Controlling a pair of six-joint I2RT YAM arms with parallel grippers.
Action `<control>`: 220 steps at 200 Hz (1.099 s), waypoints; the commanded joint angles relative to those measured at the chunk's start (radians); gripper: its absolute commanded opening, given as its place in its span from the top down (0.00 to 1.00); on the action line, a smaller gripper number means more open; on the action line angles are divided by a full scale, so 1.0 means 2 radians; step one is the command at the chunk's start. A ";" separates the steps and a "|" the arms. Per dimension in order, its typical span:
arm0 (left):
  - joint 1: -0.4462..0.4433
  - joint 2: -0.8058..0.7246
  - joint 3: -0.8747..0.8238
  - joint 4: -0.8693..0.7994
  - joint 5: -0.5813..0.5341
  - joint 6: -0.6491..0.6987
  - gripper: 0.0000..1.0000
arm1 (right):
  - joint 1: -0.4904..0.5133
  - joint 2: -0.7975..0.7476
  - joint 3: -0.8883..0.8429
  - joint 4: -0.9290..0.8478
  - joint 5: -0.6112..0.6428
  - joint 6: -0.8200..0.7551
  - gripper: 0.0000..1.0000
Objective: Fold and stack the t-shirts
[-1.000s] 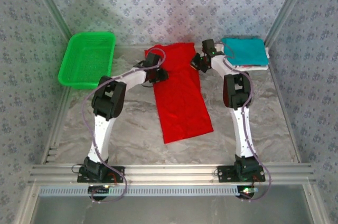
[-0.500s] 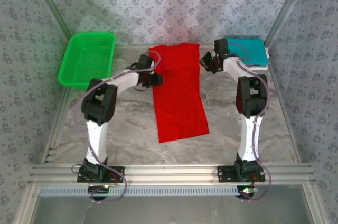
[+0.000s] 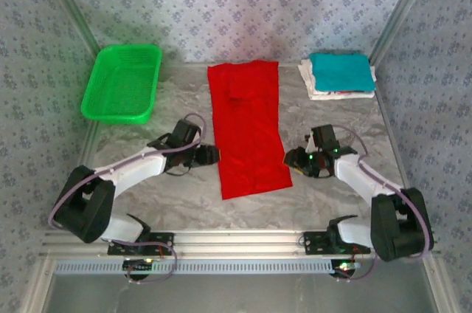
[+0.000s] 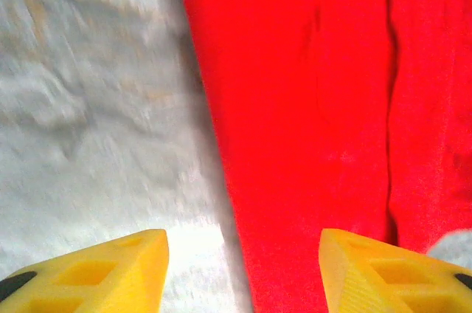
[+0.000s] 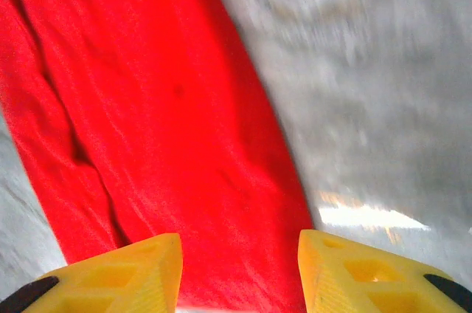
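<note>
**Desk:** Item one, the hidden or cut-off parts?

**Operator:** Whitish t-shirt (image 3: pixel 307 79): far right corner of the table (image 3: pixel 332 125), almost wholly covered by the teal t-shirt (image 3: pixel 339 71) folded on top of it. I see only a pale margin at its left and near edges. Red t-shirt (image 3: pixel 247 125): a long folded strip down the middle of the table, whole from the top camera. It is cut off on both wrist cameras, its left edge on the left wrist (image 4: pixel 310 106) and its right edge on the right wrist (image 5: pixel 147 106). The marbled tabletop is smeared with blur on both.

**Desk:** Item two, the grippers?

**Operator:** Left gripper (image 3: pixel 210 155): just beside the red strip's left edge, towards its near end. From its own camera (image 4: pixel 243 261) the yellow fingers (image 4: pixel 110 261) stand apart over that edge with nothing between them. Right gripper (image 3: pixel 291 158): just beside the strip's near right corner, parted and empty as well on its own camera (image 5: pixel 240 269). Both sets of fingers run off the bottom of the picture, and I cannot tell whether they touch the cloth.

**Desk:** Item three, brands, labels, writing?

**Operator:** None that I can read (the shirts look plain at this size). The green basket (image 3: pixel 118 117) sits far left, well apart from the shirts.
</note>
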 commanded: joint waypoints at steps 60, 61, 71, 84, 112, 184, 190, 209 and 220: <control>-0.096 -0.069 -0.034 -0.031 -0.004 -0.105 0.43 | 0.011 -0.074 -0.043 -0.045 -0.006 -0.012 0.49; -0.097 -0.069 -0.034 -0.031 -0.004 -0.105 0.43 | 0.011 -0.075 -0.044 -0.045 -0.006 -0.012 0.49; -0.102 -0.070 -0.042 -0.023 -0.006 -0.113 0.43 | 0.011 -0.086 -0.053 -0.042 -0.008 -0.010 0.49; -0.104 -0.068 -0.055 -0.004 -0.005 -0.122 0.43 | 0.010 -0.091 -0.058 -0.044 -0.006 -0.010 0.48; -0.106 -0.052 -0.053 0.010 -0.003 -0.114 0.44 | 0.008 -0.069 -0.060 -0.025 -0.005 -0.013 0.45; -0.110 -0.027 -0.046 0.006 -0.011 -0.108 0.44 | 0.023 0.012 -0.058 0.044 -0.034 -0.003 0.52; -0.110 -0.027 -0.047 0.007 -0.012 -0.109 0.44 | 0.027 0.012 -0.058 0.046 -0.034 -0.003 0.55; -0.110 -0.028 -0.050 0.007 -0.013 -0.110 0.44 | 0.037 0.008 -0.058 0.049 -0.024 0.012 0.59; -0.110 -0.028 -0.051 0.007 -0.015 -0.110 0.44 | 0.040 0.007 -0.057 0.052 -0.022 0.018 0.64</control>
